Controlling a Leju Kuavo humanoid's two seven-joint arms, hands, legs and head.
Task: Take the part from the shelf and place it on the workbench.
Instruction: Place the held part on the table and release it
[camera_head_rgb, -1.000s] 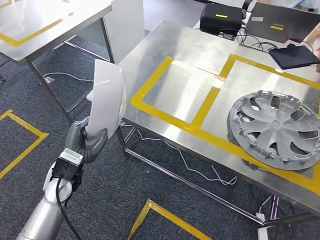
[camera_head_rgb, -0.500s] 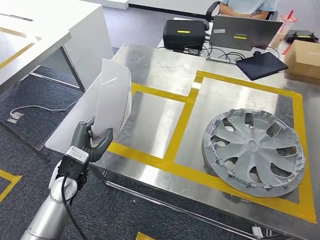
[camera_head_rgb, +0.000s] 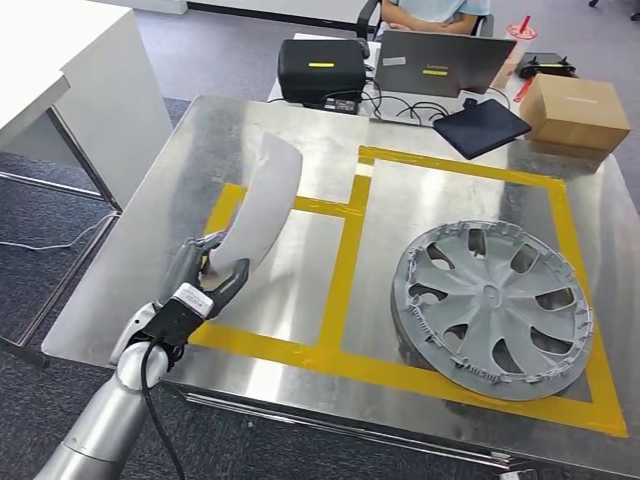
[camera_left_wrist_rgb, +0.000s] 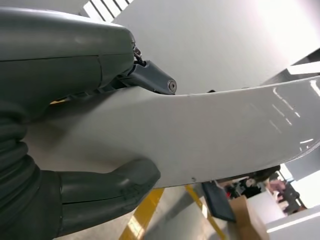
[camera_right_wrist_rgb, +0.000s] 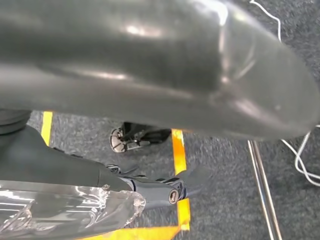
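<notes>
While carried: part (camera_head_rgb: 260, 200) sits above the workbench (camera_head_rgb: 189, 150), not set down
Left hand (camera_head_rgb: 200, 280): fingers (camera_left_wrist_rgb: 151, 80) and thumb clamp its lower end
Right hand (camera_right_wrist_rgb: 151, 190): state unreadable
Handling: likely light, stiff, glossy, slippery; hold near the clamped end

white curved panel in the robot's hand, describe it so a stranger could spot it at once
On the steel workbench marked with yellow tape, look over the left taped box. The left hand grips a white curved plastic panel, smooth and bowed, unlike the grey spoked hubcap.
</notes>
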